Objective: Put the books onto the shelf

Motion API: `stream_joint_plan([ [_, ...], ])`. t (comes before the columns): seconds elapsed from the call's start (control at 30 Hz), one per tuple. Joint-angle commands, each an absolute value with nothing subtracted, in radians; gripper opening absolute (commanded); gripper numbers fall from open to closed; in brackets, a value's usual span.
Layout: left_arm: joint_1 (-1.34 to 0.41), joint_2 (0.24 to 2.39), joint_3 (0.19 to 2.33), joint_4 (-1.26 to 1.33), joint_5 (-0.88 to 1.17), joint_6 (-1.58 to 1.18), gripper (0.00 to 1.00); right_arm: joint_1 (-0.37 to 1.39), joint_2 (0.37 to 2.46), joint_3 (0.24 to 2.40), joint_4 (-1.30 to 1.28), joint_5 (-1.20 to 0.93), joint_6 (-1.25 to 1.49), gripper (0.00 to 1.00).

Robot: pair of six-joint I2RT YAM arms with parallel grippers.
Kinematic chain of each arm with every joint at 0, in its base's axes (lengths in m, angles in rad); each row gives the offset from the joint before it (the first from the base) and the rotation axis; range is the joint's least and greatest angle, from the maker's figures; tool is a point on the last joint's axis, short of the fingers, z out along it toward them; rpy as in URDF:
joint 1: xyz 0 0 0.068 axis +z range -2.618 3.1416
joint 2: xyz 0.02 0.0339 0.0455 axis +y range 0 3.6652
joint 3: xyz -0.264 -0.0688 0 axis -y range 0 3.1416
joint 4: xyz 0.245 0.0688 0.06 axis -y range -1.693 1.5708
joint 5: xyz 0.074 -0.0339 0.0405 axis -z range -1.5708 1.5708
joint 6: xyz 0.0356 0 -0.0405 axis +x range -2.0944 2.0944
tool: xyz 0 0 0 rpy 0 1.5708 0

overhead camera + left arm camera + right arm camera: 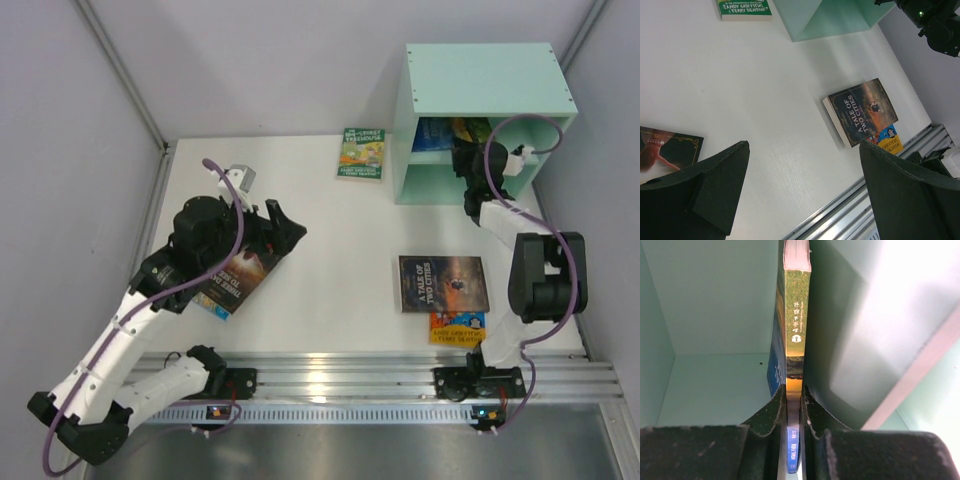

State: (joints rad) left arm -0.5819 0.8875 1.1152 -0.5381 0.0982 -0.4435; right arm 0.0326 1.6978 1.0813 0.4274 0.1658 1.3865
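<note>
Books: one of them, a thin yellow-spined paperback (795, 315), is inside the mint-green wooden shelf (485, 75), upper compartment by the look of it. Its long axis runs straight off to 12 o'clock from the right gripper (794, 399), which is clamped tight on its near edge. Green board (910, 385) sits close at 3 o'clock, with open room at 9. Left gripper (802, 150) hangs wide open and empty over the white desk (330, 220).

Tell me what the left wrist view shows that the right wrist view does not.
Only the left wrist view: the open left gripper, the table, a green book, and the dark Tale of Two Cities book overlapping an orange-yellow book. Only the right wrist view: the right gripper shut on a yellow-spined book inside a compartment. Both: the mint-green shelf.
</note>
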Motion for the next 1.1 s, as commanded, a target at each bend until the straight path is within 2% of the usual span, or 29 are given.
stream_joint_plan([
  [0.0,-0.580,0.900,1.167,-0.489,0.115,-0.442,0.96,0.057,1.716,1.155,0.459,0.110,1.368,0.00],
  [0.23,-0.580,0.900,1.163,-0.485,0.115,-0.449,0.96,0.055,1.741,1.166,0.442,0.092,1.381,0.00],
  [0.43,-0.578,0.894,1.163,-0.492,0.112,-0.449,0.96,0.054,1.720,1.163,0.405,0.081,1.344,0.26],
  [0.53,-0.578,0.887,1.160,-0.492,0.107,-0.451,0.96,0.051,1.694,1.178,0.348,0.083,1.310,0.31],
  [0.77,-0.580,0.867,1.144,-0.486,0.118,-0.469,0.96,0.035,1.680,1.239,0.204,0.049,1.264,0.30],
  [1.07,-0.580,0.853,1.138,-0.492,0.109,-0.471,0.96,0.032,1.658,1.276,0.100,0.019,1.232,0.40],
])
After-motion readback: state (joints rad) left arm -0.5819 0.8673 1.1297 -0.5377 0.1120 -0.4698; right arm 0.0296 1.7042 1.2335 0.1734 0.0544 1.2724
